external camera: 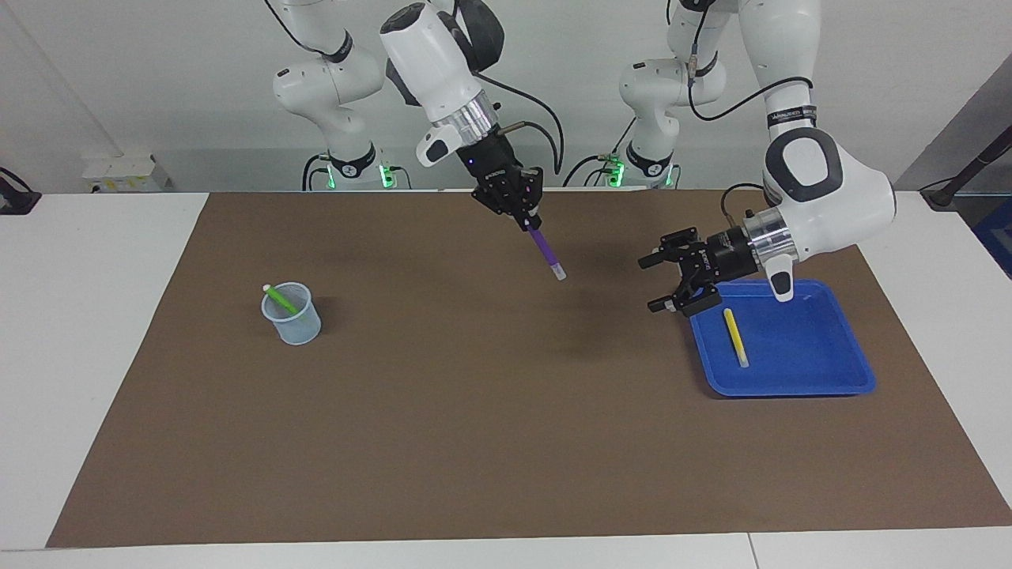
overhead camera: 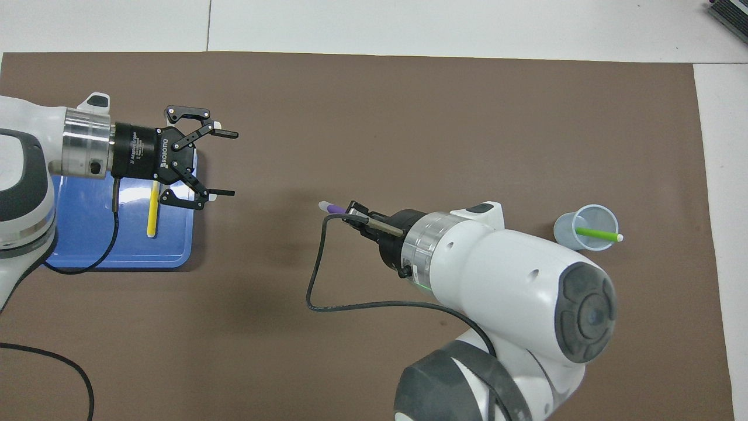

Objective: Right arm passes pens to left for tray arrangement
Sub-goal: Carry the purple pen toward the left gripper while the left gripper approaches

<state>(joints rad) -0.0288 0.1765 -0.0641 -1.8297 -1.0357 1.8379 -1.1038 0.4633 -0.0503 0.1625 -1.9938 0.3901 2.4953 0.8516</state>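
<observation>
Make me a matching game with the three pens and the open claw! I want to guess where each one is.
Things:
1. yellow pen
2. purple pen
3. green pen
4. left claw

Places:
A. standing tilted in the cup
B. up in the air, open, holding nothing, at the tray's edge
C. lying in the blue tray
D. gripped by the right claw, above the brown mat

Right pairs: 1-C, 2-D, 3-A, 4-B
</observation>
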